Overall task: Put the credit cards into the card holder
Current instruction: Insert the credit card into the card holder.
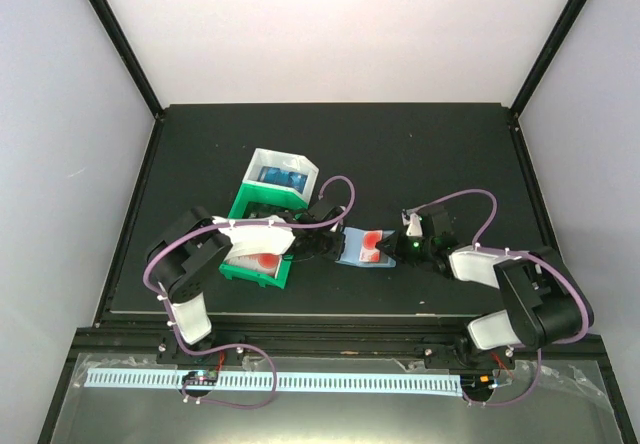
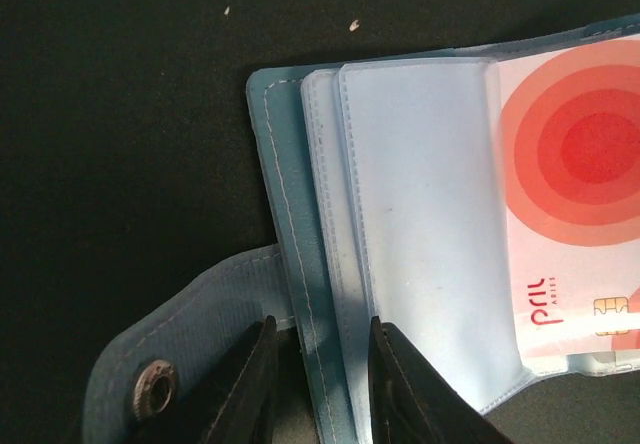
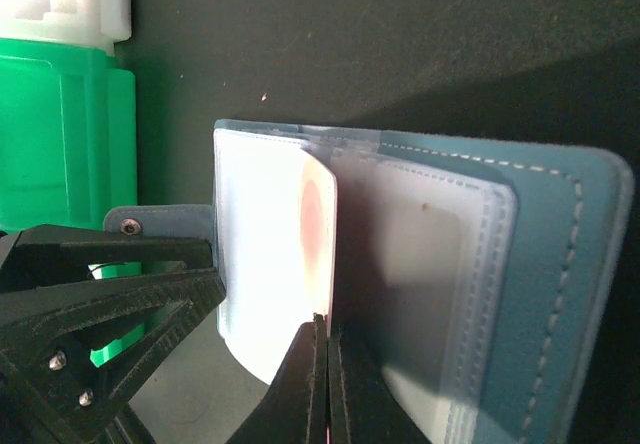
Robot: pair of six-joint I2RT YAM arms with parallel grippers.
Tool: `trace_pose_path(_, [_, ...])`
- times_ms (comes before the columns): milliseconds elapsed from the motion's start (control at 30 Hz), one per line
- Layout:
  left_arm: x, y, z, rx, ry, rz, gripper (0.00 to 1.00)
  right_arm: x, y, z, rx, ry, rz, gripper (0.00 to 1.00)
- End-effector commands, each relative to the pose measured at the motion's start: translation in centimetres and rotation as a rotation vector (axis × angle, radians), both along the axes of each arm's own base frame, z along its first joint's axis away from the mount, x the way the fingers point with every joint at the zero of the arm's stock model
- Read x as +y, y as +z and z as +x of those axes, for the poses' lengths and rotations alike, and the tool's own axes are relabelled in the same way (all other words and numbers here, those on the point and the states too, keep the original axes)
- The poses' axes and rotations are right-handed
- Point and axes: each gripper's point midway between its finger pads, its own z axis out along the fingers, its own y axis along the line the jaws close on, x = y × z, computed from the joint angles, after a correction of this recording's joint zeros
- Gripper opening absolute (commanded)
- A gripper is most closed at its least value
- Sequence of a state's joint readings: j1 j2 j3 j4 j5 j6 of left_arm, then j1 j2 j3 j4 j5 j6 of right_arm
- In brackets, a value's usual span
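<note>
The teal card holder (image 1: 349, 251) (image 2: 290, 214) (image 3: 560, 264) lies open on the black table, clear sleeves fanned out and snap tab (image 2: 155, 389) to its left. A red-and-white credit card (image 1: 372, 244) (image 2: 570, 164) (image 3: 318, 234) stands among the sleeves, and my right gripper (image 1: 408, 245) (image 3: 327, 329) is shut on its near edge. My left gripper (image 1: 322, 246) (image 2: 320, 329) straddles the holder's stitched left edge. Its jaws are a little apart, and a dark gap shows beside the left finger (image 2: 250, 374). Blue card holders (image 1: 280, 175) lie in the white bin.
A green bin (image 1: 257, 273) (image 3: 60, 134) sits under my left arm, with a red-and-white card in it. The white bin (image 1: 304, 170) (image 3: 60, 4) stands just behind it. The table's raised border runs along the near edge.
</note>
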State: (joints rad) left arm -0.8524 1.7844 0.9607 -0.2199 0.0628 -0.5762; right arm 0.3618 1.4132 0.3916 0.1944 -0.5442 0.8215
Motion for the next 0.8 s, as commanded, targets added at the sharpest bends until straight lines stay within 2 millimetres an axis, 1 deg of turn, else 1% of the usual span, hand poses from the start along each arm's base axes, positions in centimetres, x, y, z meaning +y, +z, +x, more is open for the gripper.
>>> trace_pose_path(0, [0.0,-0.9,-0.5,0.029,-0.017,0.037,0.27,-0.9,-1.4,0.1,0.022,-0.052,-0.026,0.01])
trace_pose_path(200, [-0.2,-0.9,-0.6,0.033,-0.025,0.033,0.26,-0.3,-1.6,0.0,0.033,-0.041,0.013,0.01])
trace_pose_path(367, [-0.1,-1.3,-0.7,0.04,-0.025,0.039,0.23,-0.2,-1.7,-0.2,0.032,-0.037,0.015,0.01])
trace_pose_path(767, [-0.3,-1.5,-0.9,0.049,-0.03,0.034,0.23,1.9,-1.9,-0.9,0.049,0.013,0.051,0.01])
